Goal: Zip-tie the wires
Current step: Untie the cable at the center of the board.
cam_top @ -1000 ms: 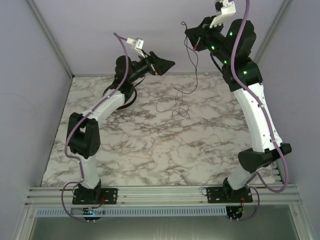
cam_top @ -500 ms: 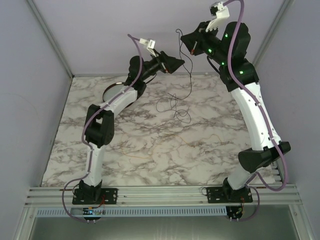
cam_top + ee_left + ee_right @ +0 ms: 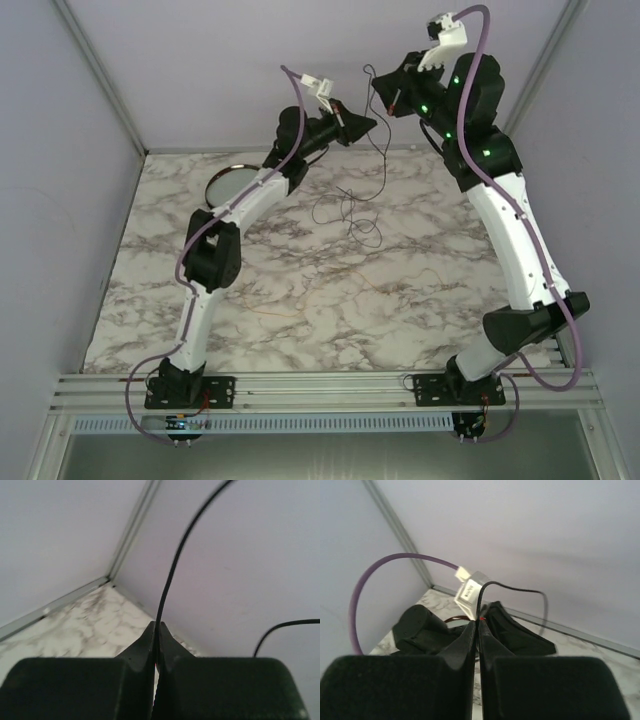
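Top external, wires [image 3: 352,212]: held up at far middle, lower loops trailing on the marble table [image 3: 300,300].
Left gripper [image 3: 371,125]: we see its jaws pinched on one strand.
Right gripper [image 3: 385,100]: jaws clamped on another strand.
Progress: we judge the wires not yet bundled; no zip tie visible.

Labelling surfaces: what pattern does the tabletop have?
The tabletop is white marble with grey-brown veins, clearest in the top external view.
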`<act>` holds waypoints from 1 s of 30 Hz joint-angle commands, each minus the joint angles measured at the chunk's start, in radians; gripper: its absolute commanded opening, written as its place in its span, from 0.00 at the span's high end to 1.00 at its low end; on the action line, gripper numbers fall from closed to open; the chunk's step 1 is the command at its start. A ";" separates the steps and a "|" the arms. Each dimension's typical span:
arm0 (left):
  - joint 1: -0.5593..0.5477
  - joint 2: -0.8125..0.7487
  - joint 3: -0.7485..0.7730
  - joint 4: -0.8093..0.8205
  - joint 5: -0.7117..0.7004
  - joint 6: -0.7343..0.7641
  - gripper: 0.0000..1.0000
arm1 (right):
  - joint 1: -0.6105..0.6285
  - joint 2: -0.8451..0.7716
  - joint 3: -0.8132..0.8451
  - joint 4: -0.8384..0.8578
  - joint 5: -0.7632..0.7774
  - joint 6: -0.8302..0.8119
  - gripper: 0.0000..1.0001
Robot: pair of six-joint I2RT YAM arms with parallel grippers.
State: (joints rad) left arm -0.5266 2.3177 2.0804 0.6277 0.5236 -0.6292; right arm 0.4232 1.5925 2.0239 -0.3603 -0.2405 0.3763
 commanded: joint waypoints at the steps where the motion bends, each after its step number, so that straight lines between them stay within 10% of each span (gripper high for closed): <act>1: 0.055 -0.116 0.029 -0.220 -0.054 0.143 1.00 | -0.027 -0.062 -0.042 0.008 0.157 -0.042 1.00; 18: 0.114 -0.559 0.127 -1.003 -0.533 0.587 1.00 | 0.073 -0.047 -0.408 0.081 0.529 -0.211 1.00; 28: 0.112 -0.650 0.035 -1.077 -0.438 0.515 1.00 | 0.089 0.028 -0.708 0.475 0.315 -0.158 1.00; 30: 0.113 -0.671 0.007 -1.080 -0.497 0.513 1.00 | 0.093 0.052 -0.715 0.503 0.293 -0.155 0.85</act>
State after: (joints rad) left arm -0.4309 1.7290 2.1124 -0.4564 0.1173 -0.1017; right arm 0.5190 1.5982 1.3346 0.0189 0.0929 0.2165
